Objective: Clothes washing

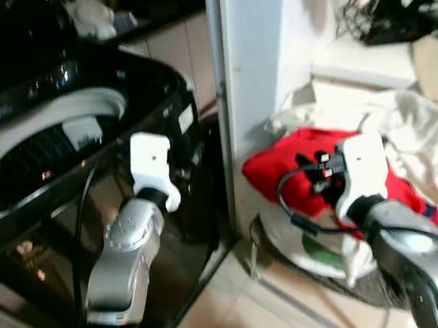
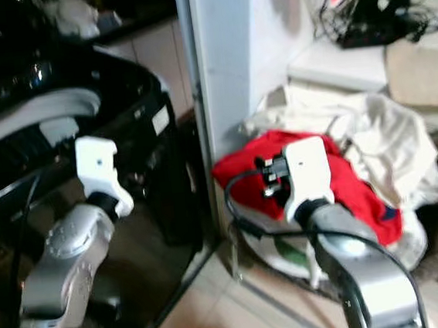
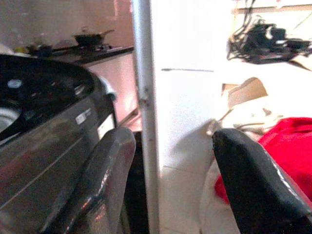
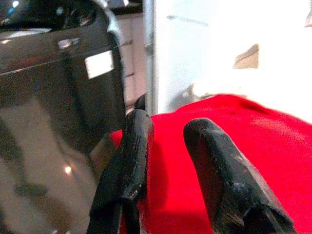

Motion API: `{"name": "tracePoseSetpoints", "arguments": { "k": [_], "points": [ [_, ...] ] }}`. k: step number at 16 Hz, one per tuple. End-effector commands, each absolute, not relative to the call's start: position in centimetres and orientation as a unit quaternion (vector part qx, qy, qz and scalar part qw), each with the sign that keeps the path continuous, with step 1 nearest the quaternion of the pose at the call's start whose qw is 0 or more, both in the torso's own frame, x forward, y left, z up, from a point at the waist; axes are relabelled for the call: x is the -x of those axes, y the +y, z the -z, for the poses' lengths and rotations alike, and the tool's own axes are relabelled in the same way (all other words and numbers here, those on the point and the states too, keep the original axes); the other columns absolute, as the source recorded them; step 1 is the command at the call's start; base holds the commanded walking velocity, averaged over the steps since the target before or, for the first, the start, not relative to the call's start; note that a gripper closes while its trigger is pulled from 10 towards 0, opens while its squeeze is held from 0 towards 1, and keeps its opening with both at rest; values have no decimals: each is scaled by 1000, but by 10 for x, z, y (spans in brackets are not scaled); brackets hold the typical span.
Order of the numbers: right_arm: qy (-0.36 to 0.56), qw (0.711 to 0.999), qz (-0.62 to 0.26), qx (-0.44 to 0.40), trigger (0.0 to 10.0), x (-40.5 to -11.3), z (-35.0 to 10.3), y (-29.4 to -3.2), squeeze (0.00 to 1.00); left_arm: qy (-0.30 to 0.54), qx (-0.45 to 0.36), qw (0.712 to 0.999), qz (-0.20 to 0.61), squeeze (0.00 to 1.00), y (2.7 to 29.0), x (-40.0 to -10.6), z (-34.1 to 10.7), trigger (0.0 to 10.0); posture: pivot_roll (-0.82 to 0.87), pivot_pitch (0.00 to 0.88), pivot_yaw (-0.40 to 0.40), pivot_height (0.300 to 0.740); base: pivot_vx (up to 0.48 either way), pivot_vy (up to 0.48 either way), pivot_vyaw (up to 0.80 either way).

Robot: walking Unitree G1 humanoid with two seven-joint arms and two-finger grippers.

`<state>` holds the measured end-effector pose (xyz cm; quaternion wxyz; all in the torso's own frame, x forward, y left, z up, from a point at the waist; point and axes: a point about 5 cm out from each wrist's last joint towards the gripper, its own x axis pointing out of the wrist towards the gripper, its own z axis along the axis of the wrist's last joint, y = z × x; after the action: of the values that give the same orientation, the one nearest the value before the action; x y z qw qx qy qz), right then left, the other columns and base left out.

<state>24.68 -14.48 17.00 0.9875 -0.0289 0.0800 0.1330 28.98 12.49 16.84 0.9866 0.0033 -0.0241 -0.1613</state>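
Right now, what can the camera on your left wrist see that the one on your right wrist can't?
Left wrist view alone: a pan on a stove behind the washer, and a tangle of black cables on the white shelf. Right wrist view alone: the right claw, open, just above the red garment. Shared: the black washing machine, the white pillar, and that red garment, which sits off to the side past the left claw.

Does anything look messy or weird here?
Yes. The clothes are heaped messily: a red garment lies crumpled over a basket with white laundry spilling beside it. A tangle of black cables sits on the shelf behind. The washing machine looks fine, with its lid open.
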Motion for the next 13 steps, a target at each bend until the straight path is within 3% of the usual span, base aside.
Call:
{"name": "tracePoseSetpoints", "arguments": {
  "k": [1,5,7,13],
  "points": [
    [75,987,-142,29,10000,-247,-173,-140,0,-24,-8,989,145,0,132,-290,-168,10000,-111,0,22,740,0,0,0],
    [92,987,-133,18,10000,-247,-169,-142,0,-30,2,989,145,0,133,-292,-170,10000,-113,0,20,740,69,0,-148],
    [96,987,-127,17,10000,-248,-168,-143,0,-32,-12,988,149,0,133,-291,-171,10000,-113,0,20,740,413,0,-800],
    [82,983,-156,44,10000,-249,-174,-138,0,-29,-19,991,126,0,142,-293,-170,10000,-115,0,13,740,477,0,0]
  ]
}}
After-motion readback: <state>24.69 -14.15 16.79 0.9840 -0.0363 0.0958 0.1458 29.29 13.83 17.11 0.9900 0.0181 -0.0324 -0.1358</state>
